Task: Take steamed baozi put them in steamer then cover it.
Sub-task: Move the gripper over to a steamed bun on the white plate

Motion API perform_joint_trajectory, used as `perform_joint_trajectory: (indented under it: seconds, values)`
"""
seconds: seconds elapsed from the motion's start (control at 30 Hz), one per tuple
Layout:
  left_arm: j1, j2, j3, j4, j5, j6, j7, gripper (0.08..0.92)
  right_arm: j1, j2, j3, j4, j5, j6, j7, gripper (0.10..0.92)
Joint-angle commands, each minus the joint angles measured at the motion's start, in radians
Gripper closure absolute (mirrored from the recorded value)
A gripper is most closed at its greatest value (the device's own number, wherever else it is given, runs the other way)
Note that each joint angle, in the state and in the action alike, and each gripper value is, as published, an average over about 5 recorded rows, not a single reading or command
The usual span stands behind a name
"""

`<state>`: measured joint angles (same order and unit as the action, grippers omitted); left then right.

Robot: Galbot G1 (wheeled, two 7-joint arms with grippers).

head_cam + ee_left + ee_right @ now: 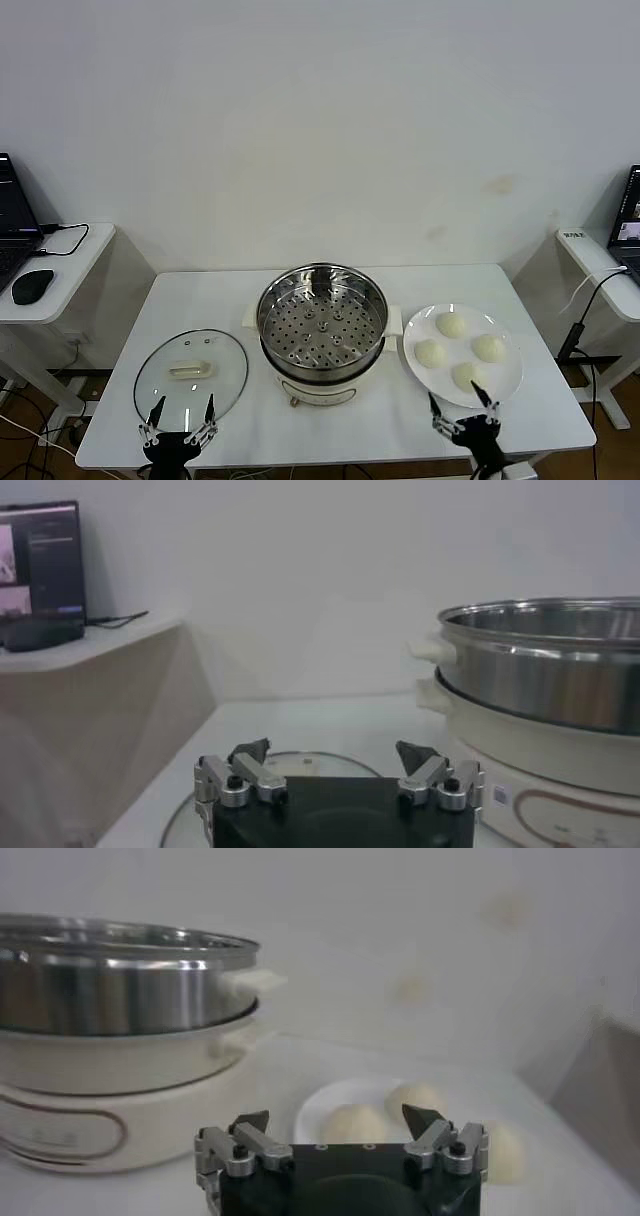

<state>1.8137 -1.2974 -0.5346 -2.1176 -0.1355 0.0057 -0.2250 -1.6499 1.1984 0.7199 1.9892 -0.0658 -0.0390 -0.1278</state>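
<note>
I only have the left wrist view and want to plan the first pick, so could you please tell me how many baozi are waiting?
Observer: Four baozi lie on a white plate to the right of the steamer.
Operator: Thank you. Is anything inside the steamer yet?
Observer: No, its perforated floor is bare.
Operator: And where is the right pincer, please?
Observer: The right pincer is open at the near edge of the table, just in front of the plate.
</note>
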Motion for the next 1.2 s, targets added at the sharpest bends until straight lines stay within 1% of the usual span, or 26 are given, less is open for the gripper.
perform_joint_trajectory:
  seconds: [0.03,0.17,0.33,0.53,0.7,0.8,0.97,1.1,1.2]
  values:
    - [-0.046,0.004,-0.007,0.004,0.037,0.045,0.013,0.177,0.053,-0.066,0.05,-0.002,-0.138,-0.009,0.011,0.203]
    - [-0.066,0.009,-0.003,0.009,0.066,0.048,0.007,0.177,0.13,-0.191,0.07,-0.042,-0.208,-0.034,-0.054,0.203]
    - [-0.071,0.012,-0.002,0.006,0.078,0.063,-0.003,0.177,0.278,-0.361,0.021,-0.133,-0.244,-0.08,-0.176,0.203]
    - [-0.06,0.011,0.001,-0.009,0.086,0.093,-0.02,0.177,0.499,-0.553,-0.137,-0.251,-0.305,-0.095,-0.342,0.203]
    - [-0.055,0.012,-0.01,-0.015,0.092,0.11,-0.023,0.177,0.704,-0.696,-0.34,-0.355,-0.286,-0.104,-0.475,0.203]
    - [-0.052,0.013,-0.017,-0.015,0.098,0.115,-0.024,0.177,0.864,-0.737,-0.495,-0.422,-0.244,-0.116,-0.563,0.203]
    - [-0.047,0.017,-0.027,-0.016,0.102,0.12,-0.023,0.177,1.141,-0.756,-0.802,-0.544,-0.179,-0.127,-0.696,0.203]
    - [-0.046,0.024,-0.038,-0.016,0.102,0.122,-0.022,0.177,1.354,-0.741,-1.063,-0.621,-0.122,-0.116,-0.786,0.203]
    - [-0.048,0.026,-0.047,-0.015,0.1,0.123,-0.021,0.177,1.481,-0.702,-1.201,-0.689,-0.091,-0.071,-0.861,0.203]
